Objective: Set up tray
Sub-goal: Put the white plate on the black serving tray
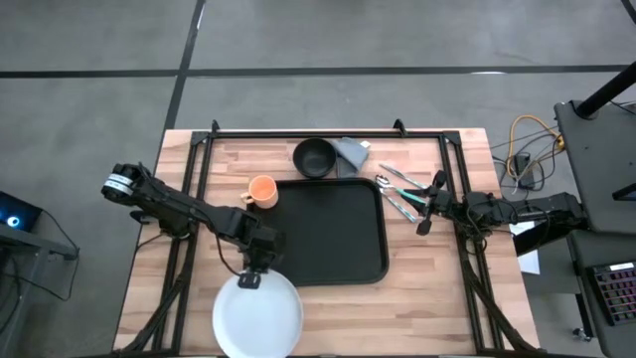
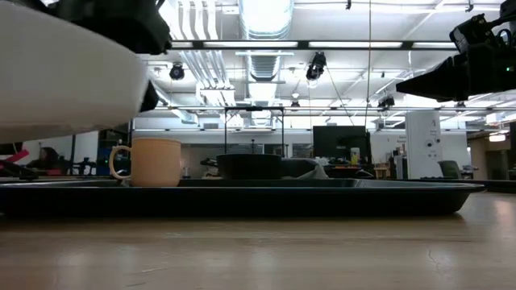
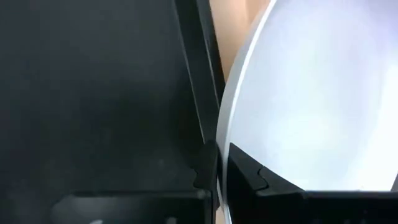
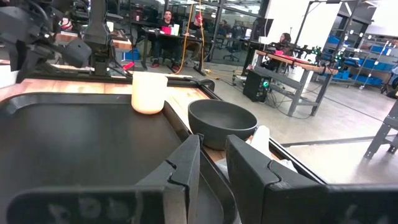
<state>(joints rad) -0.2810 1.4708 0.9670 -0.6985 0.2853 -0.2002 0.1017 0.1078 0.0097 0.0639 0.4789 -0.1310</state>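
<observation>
High view, tray: the black tray lies flat at the middle of the wooden tabletop.
High view, left tool: the left tool sits at the far rim of the white plate, just off the tray's near left corner.
High view, right tool: the right tool hangs just right of the tray, over the cutlery.
High view, other things: an orange mug stands by the tray's far left corner, and a black bowl and a grey cloth lie beyond its far edge.
Low view, plate: it is tilted, its rim raised off the tabletop.
Left wrist view, grip: the fingers are closed on the plate's rim.
Right wrist view, grip: the fingers stand slightly apart with nothing between them.
</observation>
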